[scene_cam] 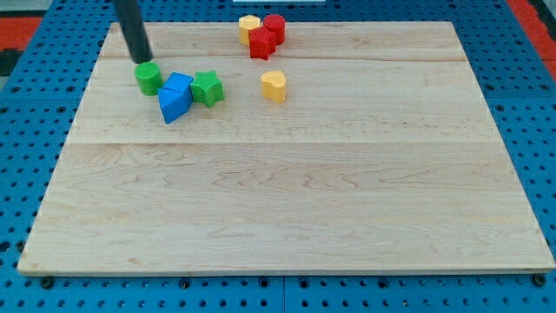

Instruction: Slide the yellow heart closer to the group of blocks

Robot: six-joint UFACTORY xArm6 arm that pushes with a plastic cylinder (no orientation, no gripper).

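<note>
The yellow heart point(274, 86) lies alone on the wooden board, upper middle. To its left sits a group: a green cylinder point(148, 78), a blue block point(175, 96) and a green star-shaped block point(207, 88), close together. My tip point(142, 61) stands just above the green cylinder, at the view's upper left, far left of the yellow heart. Near the top edge, above the heart, sit a yellow block point(249, 29), a red star-like block point(261, 43) and a red cylinder point(274, 27).
The wooden board point(287, 191) lies on a blue pegboard surface point(26, 130). All blocks lie in the board's upper part.
</note>
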